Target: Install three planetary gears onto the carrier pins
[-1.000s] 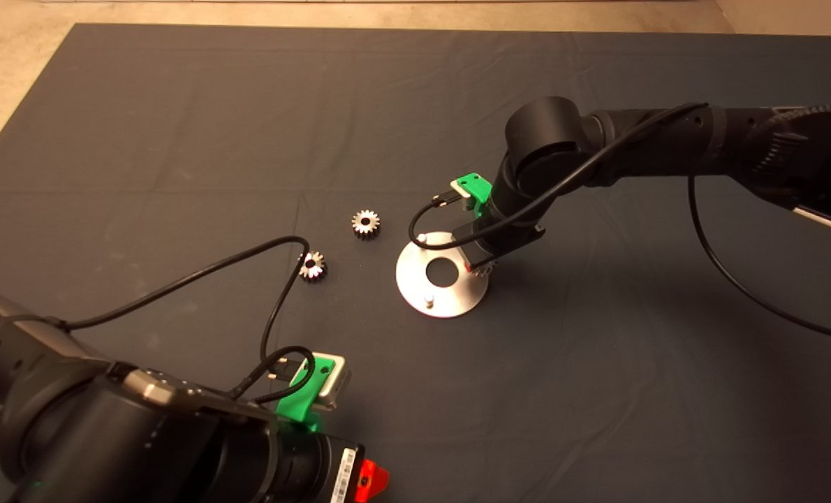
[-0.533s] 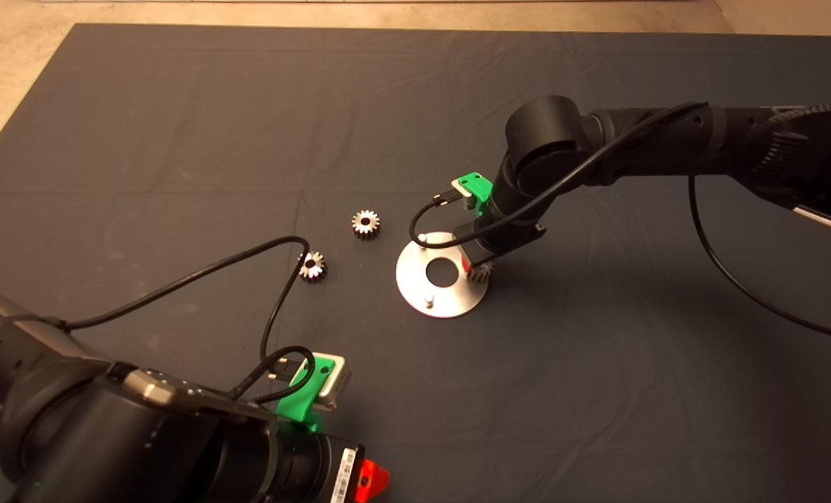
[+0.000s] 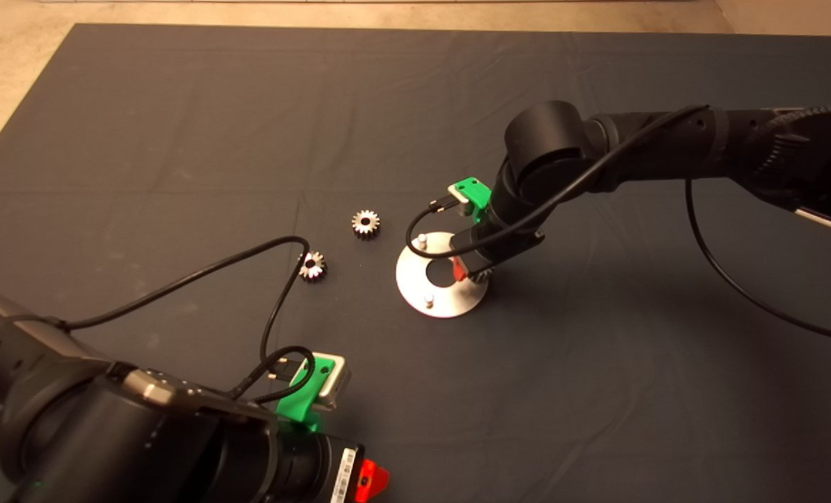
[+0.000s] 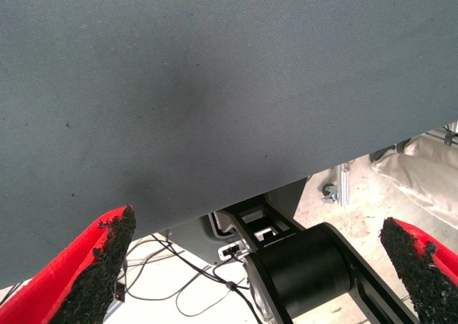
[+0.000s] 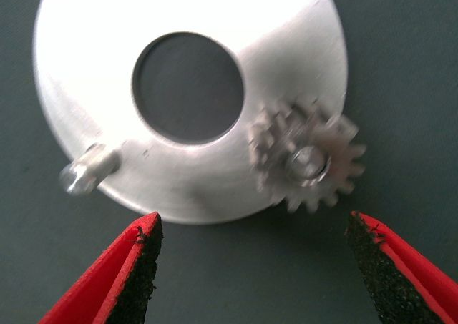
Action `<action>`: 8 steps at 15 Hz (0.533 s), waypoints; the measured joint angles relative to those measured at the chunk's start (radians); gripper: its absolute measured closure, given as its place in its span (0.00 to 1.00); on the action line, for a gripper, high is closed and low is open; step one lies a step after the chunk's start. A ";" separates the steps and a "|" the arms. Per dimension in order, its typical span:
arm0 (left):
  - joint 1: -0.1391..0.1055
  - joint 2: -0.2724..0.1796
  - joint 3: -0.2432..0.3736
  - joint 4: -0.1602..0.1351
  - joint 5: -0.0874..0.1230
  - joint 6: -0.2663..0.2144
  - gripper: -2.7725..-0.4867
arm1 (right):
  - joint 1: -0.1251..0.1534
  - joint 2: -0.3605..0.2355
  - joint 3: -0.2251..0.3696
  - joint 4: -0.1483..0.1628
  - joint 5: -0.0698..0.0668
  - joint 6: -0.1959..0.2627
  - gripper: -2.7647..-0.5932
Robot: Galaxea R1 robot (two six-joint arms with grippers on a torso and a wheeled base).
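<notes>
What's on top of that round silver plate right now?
One small gear sits on a pin at the plate's edge, below the open right end effector. Another pin stands bare. The head view shows two bare pins; the arm partly covers the gear there.

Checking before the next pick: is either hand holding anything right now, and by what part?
Nothing. The right hand is open above the small steel gear seated on its pin; the left hand is open too.

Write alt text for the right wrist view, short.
One planetary gear sits on a carrier pin at the rim of the round silver carrier plate, released. The right pincer is open above it, red fingers wide apart; a bare pin stands across the plate's central hole.
</notes>
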 joint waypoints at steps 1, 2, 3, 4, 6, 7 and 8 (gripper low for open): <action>0.000 0.000 0.000 0.000 0.000 0.000 0.13 | 0.009 -0.020 0.057 0.006 0.001 0.026 0.40; 0.000 0.000 0.000 0.000 0.000 0.000 0.13 | 0.021 -0.051 0.135 0.009 0.001 0.061 0.40; 0.000 0.000 0.000 0.000 0.000 0.001 0.13 | 0.032 -0.097 0.239 0.014 0.000 0.099 0.40; 0.000 0.000 0.000 0.000 0.000 0.001 0.13 | 0.035 -0.149 0.342 0.021 0.001 0.132 0.40; -0.001 0.000 0.000 0.000 0.000 0.009 0.13 | 0.035 -0.319 0.541 0.049 0.007 0.187 0.40; -0.010 0.000 0.000 0.000 0.001 0.013 0.13 | 0.032 -0.414 0.594 0.049 0.002 0.205 0.40; -0.026 0.000 0.000 0.000 0.000 0.019 0.13 | 0.024 -0.505 0.630 0.048 -0.011 0.219 0.40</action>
